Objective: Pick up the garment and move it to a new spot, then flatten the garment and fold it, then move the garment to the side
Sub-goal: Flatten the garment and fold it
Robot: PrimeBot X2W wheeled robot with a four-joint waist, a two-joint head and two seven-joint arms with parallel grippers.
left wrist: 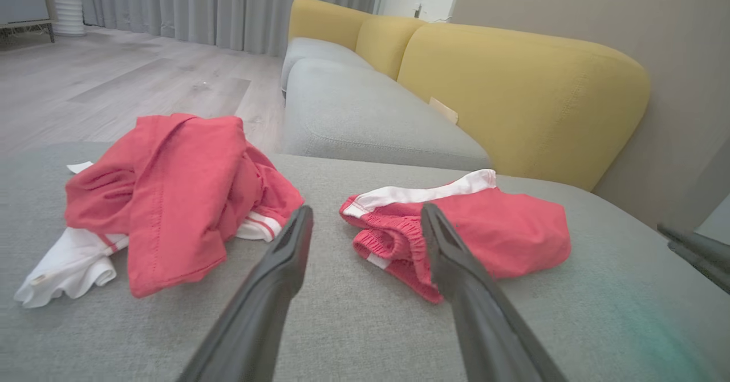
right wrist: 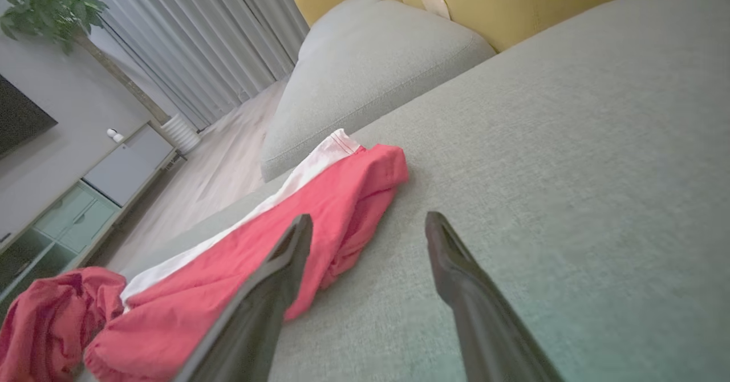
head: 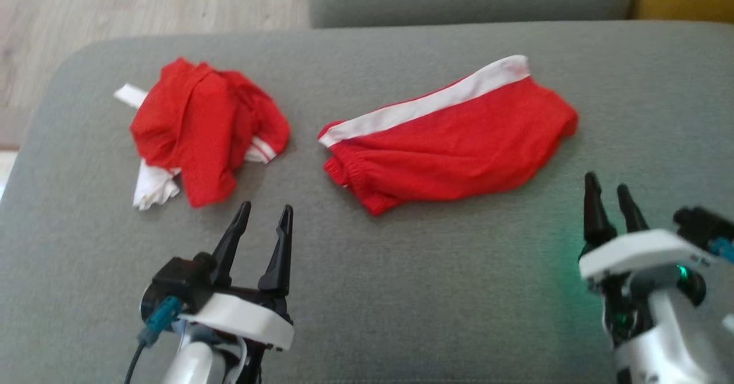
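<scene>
Head view: grey cushion (head: 401, 292) carries two red pieces, well apart. Red shorts (head: 459, 149) sit at 2 o'clock of frame centre, lying flat, looks doubled over. Their white stripe (head: 430, 103) runs along the far edge from the 8 o'clock end up to the 2 o'clock end, and the elastic waistband (head: 350, 172) is at the 8 o'clock end. Crumpled red garment (head: 200, 126) is at 10 o'clock, bunched, with white fabric poking out at its 7 and 10 o'clock sides. Left gripper (head: 266, 206) is at 7 o'clock of frame, fingers spread, nothing between them, off the fabric. The crumpled garment is near it at 11 o'clock and the shorts' waistband at 2 o'clock. Right gripper (head: 606, 182) is at 4 o'clock of frame, fingers apart and empty, over bare cushion, with the shorts just beside it at 10 o'clock, not touching. Right wrist view confirms: gap between the fingers shows part of the shorts on its left side and grey fabric on the right, and the rest of the shorts lies off at 9 o'clock. Beyond the cushion at 12 o'clock there's a second grey seat (left wrist: 365, 114) with a yellow backrest (left wrist: 513, 91) at 1 o'clock. Wood floor (head: 143, 0) is at 11 o'clock and grey curtains (left wrist: 228, 0) hang behind it.
</scene>
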